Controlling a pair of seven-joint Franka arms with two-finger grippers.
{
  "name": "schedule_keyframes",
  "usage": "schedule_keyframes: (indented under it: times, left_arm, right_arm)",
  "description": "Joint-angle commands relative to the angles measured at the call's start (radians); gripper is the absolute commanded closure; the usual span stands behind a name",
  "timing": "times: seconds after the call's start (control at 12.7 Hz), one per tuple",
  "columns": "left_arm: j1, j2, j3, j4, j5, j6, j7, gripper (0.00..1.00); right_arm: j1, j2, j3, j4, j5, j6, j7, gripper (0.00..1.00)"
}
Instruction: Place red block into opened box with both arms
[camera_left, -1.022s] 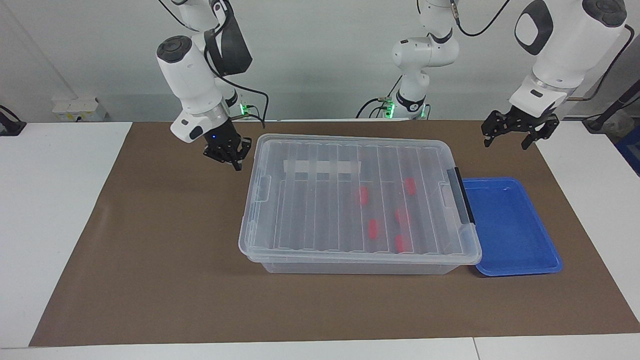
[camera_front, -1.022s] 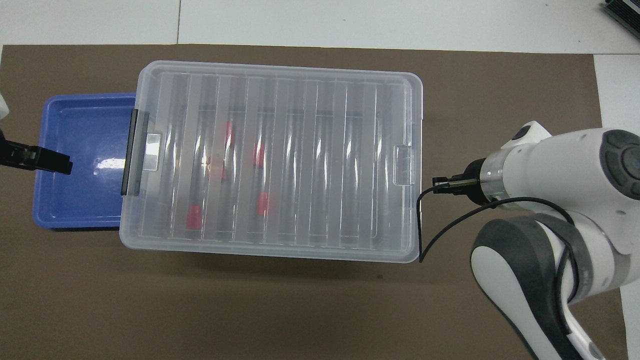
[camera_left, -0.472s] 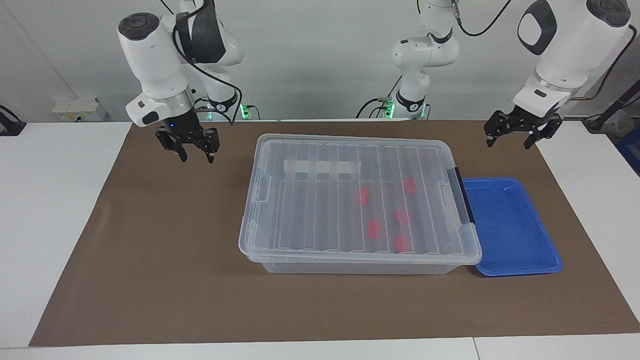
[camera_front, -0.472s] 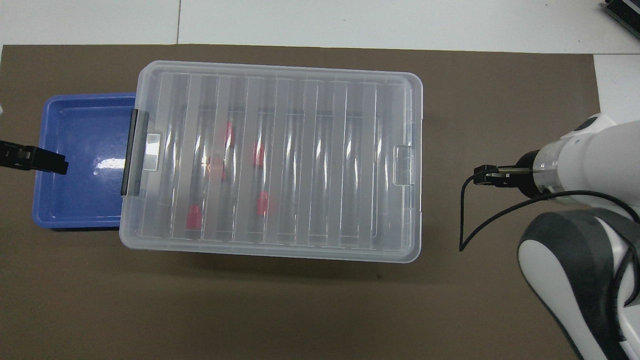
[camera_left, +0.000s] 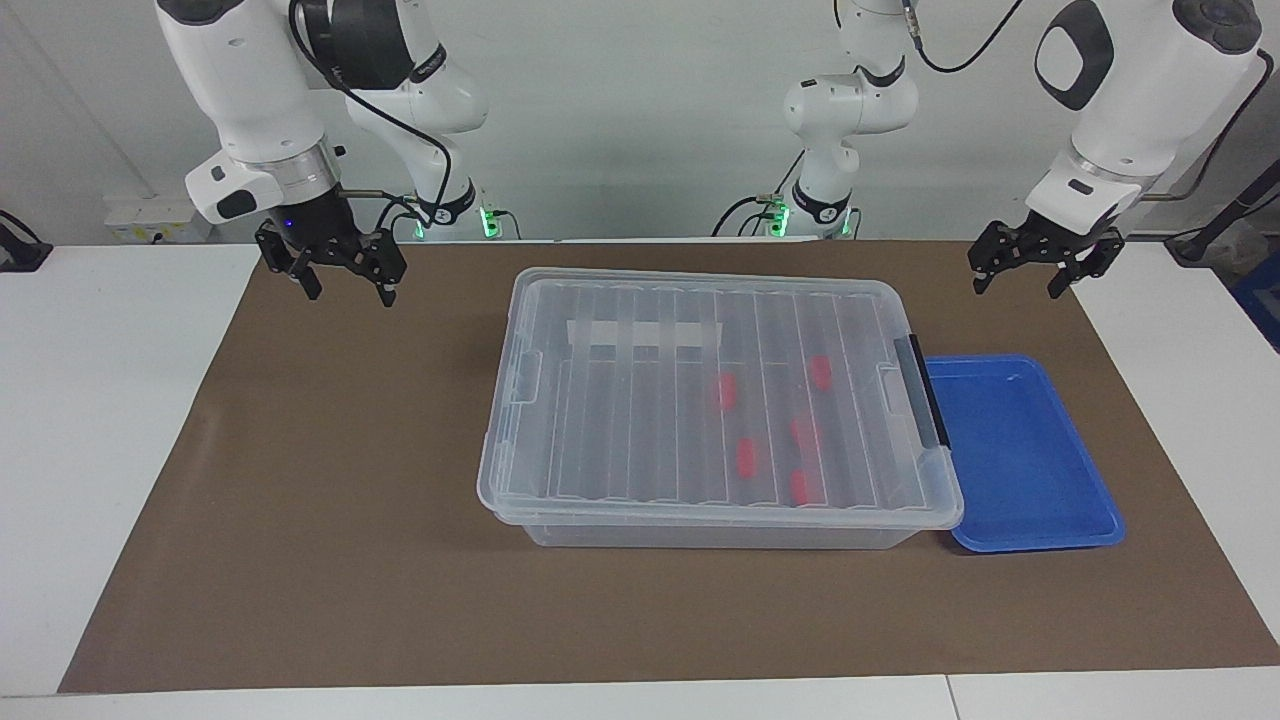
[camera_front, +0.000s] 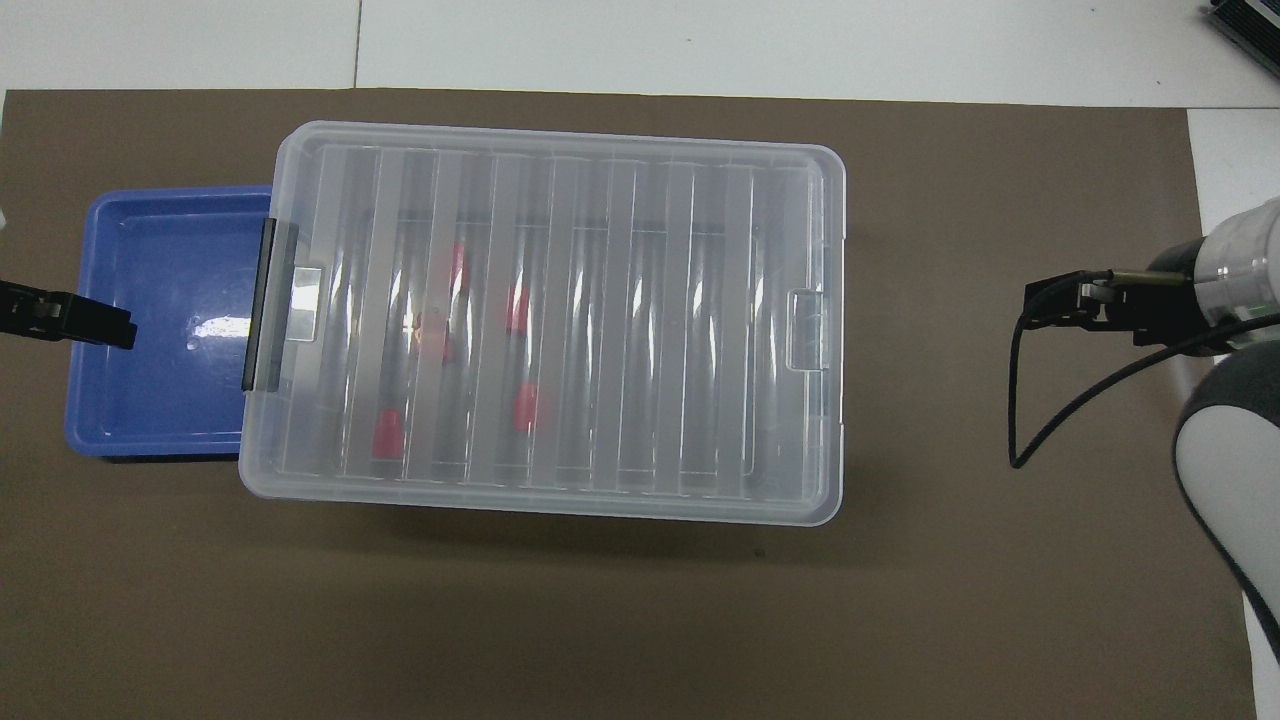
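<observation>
The surface (camera_left: 330, 560), covered by a brown mat, had not changed over the last second. The box (camera_left: 700, 520) lay in the same place in the middle of it with its ribbed lid shut, beside the blue tray (camera_left: 1030, 480) at the left arm's end. Five red blocks (camera_left: 746, 456) showed through the lid, lying inside the box toward the tray end, unmoved.

The right arm (camera_left: 250, 90) had drawn back and risen from the box's end wall; the right hand (camera_left: 345, 290), pressed together a second earlier, now hung over bare mat well apart from the box with its fingers spread, holding nothing. The left hand (camera_left: 1035, 280) stayed where it was, spread and empty, above the tray.
</observation>
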Motion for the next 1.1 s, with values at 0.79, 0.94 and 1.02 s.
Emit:
schedule_keyframes:
  times: [0.79, 0.94, 1.02]
  left_arm:
    - [0.001, -0.025, 0.005, -0.028, -0.009, 0.009, 0.005, 0.0]
    - [0.001, -0.025, 0.005, -0.028, -0.009, 0.009, 0.005, 0.0]
    - [0.001, -0.025, 0.005, -0.028, -0.009, 0.009, 0.005, 0.0]
  right_arm:
    - [-0.051, 0.053, 0.013, 0.117, -0.06, -0.155, -0.003, 0.0]
    - [-0.054, 0.047, 0.013, 0.109, -0.046, -0.155, -0.015, 0.0]
    - [-0.054, 0.047, 0.013, 0.107, -0.043, -0.157, -0.028, 0.0]
